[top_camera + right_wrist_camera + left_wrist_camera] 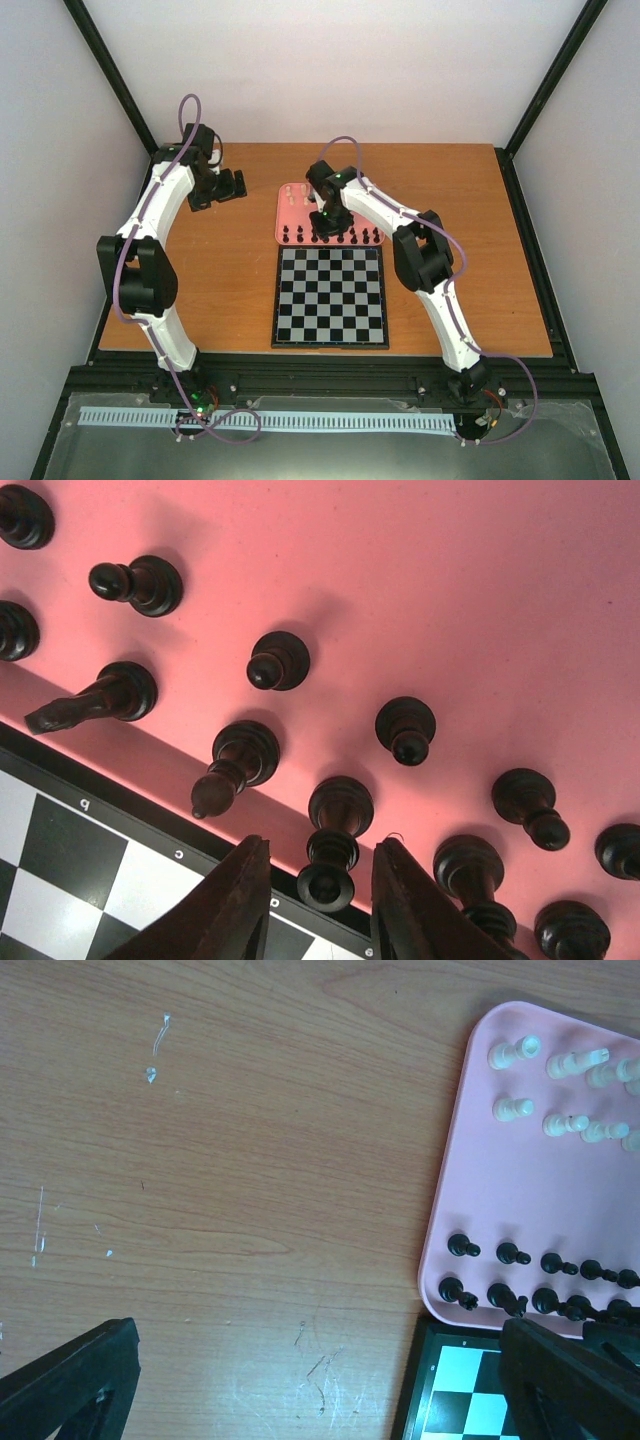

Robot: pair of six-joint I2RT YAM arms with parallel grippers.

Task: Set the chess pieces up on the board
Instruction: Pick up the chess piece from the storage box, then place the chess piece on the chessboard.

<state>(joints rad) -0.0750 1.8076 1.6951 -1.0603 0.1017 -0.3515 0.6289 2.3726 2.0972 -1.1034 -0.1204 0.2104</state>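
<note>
My right fingers point(235, 910) are parted at the bottom centre of the wrist frame, one on either side of a black piece point(335, 845). There's a sliver of gap on both sides, so no grip. That piece stands on the pink tray point(450, 600), at its edge beside the board point(60, 870). More black chessmen point(278, 660) dot the tray above it. My left fingers point(70, 1380) gape wide over the counter point(250, 1160), left of the tray, holding nothing.
</note>
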